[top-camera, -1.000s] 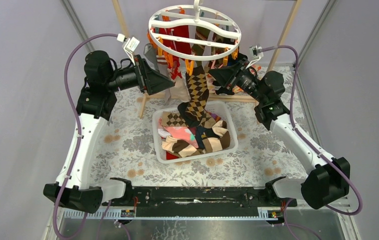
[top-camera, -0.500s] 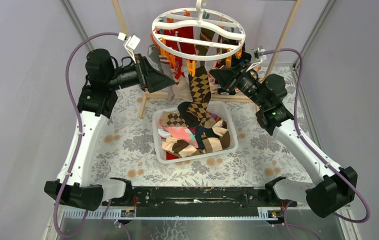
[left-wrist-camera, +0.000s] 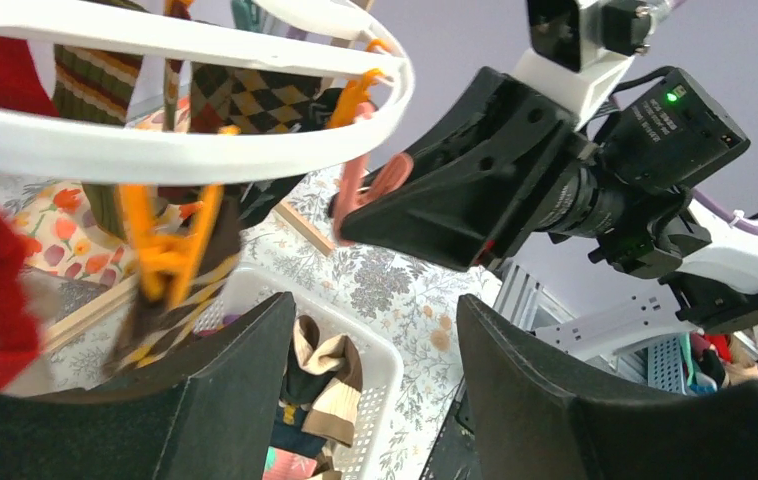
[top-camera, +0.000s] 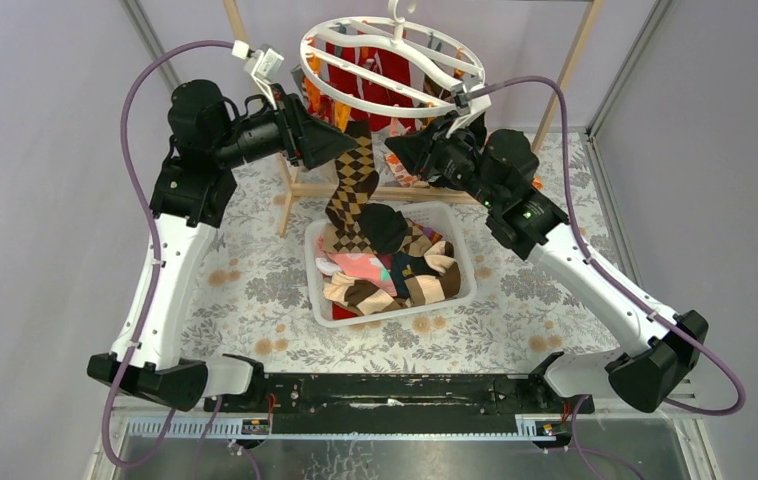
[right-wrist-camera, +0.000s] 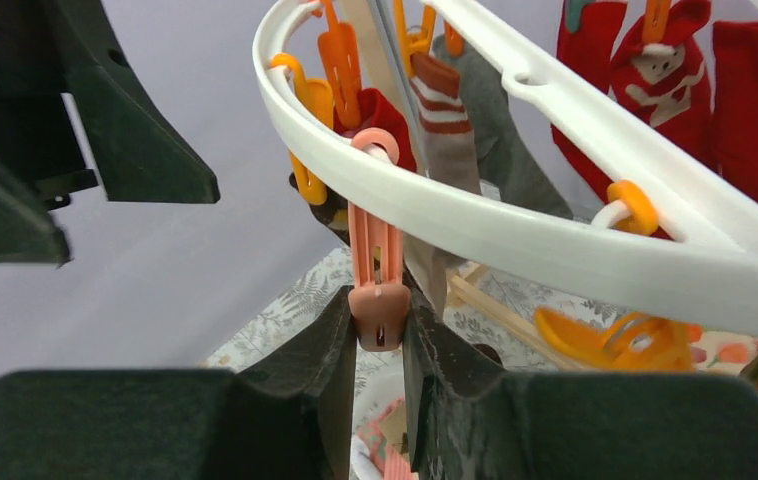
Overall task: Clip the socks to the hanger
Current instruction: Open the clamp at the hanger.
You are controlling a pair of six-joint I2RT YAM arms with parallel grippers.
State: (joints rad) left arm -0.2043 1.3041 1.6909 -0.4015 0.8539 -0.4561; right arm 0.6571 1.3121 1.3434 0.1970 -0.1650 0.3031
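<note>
While the salmon-pink plastic clip (right-wrist-camera: 379, 300) at 6 o'clock on the tilted round white plastic hanger (right-wrist-camera: 555, 240) is pinched by the right gripper (right-wrist-camera: 380, 325), the left gripper (left-wrist-camera: 370, 320) is spread, empty. By a slipped pinch, the brown-and-tan argyle sock (top-camera: 355, 180), hung at 7 o'clock, could be shaken loose.

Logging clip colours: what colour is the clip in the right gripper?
Salmon pink plastic clip, held by the right gripper; clearest in right wrist view.

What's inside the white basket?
Heaped socks: checked brown, pink, dark, beige. The hanging checked sock drapes over the heap's back; the basket floor is hidden.
</note>
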